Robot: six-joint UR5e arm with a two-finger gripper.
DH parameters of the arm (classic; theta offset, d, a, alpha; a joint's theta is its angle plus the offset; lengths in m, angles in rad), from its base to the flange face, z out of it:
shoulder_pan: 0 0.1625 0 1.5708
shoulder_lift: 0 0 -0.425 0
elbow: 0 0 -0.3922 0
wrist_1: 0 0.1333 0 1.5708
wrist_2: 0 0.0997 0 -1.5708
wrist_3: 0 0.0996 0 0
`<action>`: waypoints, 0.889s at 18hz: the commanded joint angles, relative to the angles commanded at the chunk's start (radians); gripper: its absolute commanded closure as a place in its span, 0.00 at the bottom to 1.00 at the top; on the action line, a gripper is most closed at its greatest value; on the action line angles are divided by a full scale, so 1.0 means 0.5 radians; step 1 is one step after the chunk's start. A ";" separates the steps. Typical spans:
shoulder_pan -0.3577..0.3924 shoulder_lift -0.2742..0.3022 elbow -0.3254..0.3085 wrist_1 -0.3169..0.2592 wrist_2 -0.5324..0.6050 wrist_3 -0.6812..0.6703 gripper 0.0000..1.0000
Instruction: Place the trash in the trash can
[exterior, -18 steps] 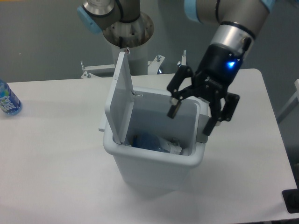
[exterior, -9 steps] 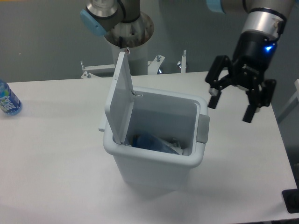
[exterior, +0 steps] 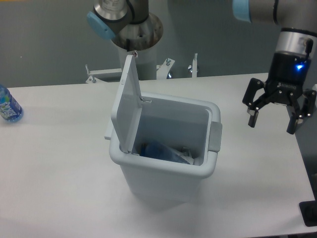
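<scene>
No readable writing on trash can (exterior: 148,181) or bottle (exterior: 8,106).

Trash (exterior: 166,151) mostly hidden in trash can (exterior: 163,173); bottle (exterior: 7,105) cut by left edge.

White table (exterior: 59,163) with the trash can (exterior: 163,173) mid-table, blue-labelled bottle (exterior: 7,106) at left edge.

Your robot arm (exterior: 277,10) is made of shiny silver tubes with light blue caps at the joints. The wrist part is silver, then black below. A small blue light glows on the black part. Your gripper (exterior: 271,121) is black with two thin fingers (exterior: 252,118). A round silver base post (exterior: 134,29) stands behind.
</scene>
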 joint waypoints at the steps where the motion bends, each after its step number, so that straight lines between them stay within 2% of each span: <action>1: 0.003 0.000 -0.006 -0.021 0.031 0.086 0.00; 5: 0.025 0.000 -0.009 -0.178 0.233 0.423 0.00; 8: 0.006 -0.009 -0.012 -0.270 0.545 0.663 0.00; 13: -0.067 -0.018 -0.015 -0.328 0.951 1.065 0.00; 16: -0.061 -0.006 -0.015 -0.350 1.006 1.111 0.00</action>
